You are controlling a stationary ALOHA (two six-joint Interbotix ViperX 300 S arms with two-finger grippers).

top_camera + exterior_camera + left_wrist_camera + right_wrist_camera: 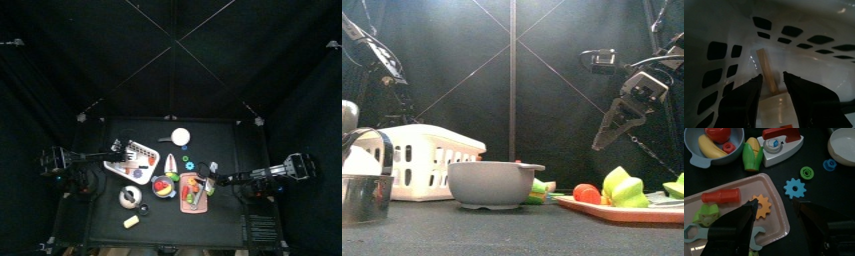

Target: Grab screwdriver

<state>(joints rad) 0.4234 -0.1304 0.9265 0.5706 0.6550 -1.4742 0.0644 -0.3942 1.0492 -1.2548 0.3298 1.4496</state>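
Left pincer (777, 87) deep inside white basket (811, 30), jaws wide apart, empty, straddling pale wooden stick (767, 70) on basket floor. Right pincer (775, 210) open, empty, hovering over pink tray (741, 198). Screwdriver not identifiable.

Two toy gears: one orange (763, 207), one blue (795, 188). One pink tray (777, 218). One grey bowl (701, 159). One corn cob (753, 153). One banana (708, 148). One white basket (425, 160). One metal cup (365, 195).
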